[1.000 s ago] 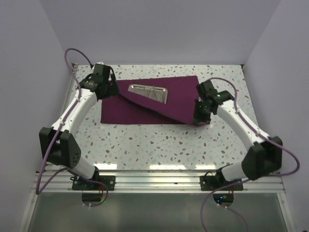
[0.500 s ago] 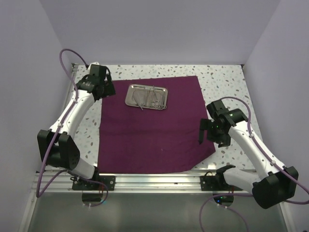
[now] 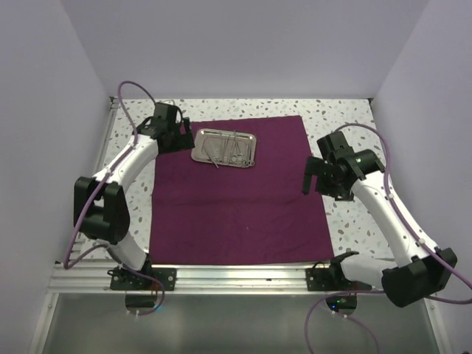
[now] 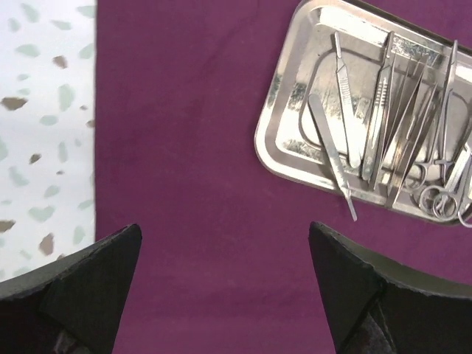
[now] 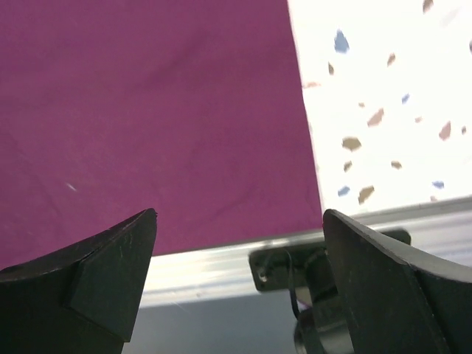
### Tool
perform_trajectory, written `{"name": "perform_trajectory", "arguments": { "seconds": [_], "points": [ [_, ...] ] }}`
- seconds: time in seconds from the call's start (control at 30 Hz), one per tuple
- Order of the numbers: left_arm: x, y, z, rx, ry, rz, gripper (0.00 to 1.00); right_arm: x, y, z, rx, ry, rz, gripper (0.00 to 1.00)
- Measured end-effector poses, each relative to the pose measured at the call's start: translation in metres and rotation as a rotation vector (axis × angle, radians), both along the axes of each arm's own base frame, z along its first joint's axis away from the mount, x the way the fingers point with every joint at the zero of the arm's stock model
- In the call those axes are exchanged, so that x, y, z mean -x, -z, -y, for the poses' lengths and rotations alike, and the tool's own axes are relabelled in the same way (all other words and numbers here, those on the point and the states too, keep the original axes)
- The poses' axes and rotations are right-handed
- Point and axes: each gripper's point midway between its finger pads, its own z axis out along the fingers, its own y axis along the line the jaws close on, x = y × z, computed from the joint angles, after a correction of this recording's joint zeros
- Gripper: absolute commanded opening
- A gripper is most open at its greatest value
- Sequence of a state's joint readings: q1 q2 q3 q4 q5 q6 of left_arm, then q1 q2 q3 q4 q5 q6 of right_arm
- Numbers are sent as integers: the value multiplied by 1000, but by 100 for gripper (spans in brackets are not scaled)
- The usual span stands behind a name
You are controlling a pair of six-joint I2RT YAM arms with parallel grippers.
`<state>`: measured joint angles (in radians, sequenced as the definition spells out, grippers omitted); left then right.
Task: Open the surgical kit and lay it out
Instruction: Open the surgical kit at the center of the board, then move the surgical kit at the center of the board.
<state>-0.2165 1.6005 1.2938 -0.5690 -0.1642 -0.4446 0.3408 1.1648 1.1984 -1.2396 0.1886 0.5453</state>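
Cloth wrap lies fully spread on the speckled table, dark purple, flat, its near edge along the aluminium rail. A second ago its near half was folded diagonally across and partly covered the kit; that flap has since been drawn out toward the near right. The steel tray sits uncovered on the cloth's far-left part, instruments all inside it: scalpel handles, slim probes or tweezers, ring-handled forceps at the right end. One scalpel handle pokes over the near rim onto the cloth. The right gripper has let go, jaws wide and empty in the wrist view, and has backed off from the near-right corner to hover over the cloth's right edge. The left gripper, also spread with nothing between its fingers, has shifted from the cloth's far-left corner to just beside the tray's left end. Reading: opening looks done; the laying-out is not yet begun, and the left arm seems placed to start on the tray.
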Motion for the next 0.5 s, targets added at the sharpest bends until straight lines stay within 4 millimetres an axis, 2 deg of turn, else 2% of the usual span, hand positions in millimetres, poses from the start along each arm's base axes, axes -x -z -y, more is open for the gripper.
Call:
{"name": "perform_trajectory", "arguments": {
  "seconds": [0.13,0.23,0.33,0.5],
  "points": [
    [-31,24,10,-26,9,-37,100,-43,-2,-13,-4,1,23,99],
    [-50,42,-1,-48,-13,-69,100,-101,2,-27,-18,21,29,98],
    [-75,53,-25,-62,-54,-78,98,-157,12,-34,-40,52,45,99],
    [-108,65,-71,-66,-131,-70,95,-230,22,-21,-66,127,77,98]
  ]
}}
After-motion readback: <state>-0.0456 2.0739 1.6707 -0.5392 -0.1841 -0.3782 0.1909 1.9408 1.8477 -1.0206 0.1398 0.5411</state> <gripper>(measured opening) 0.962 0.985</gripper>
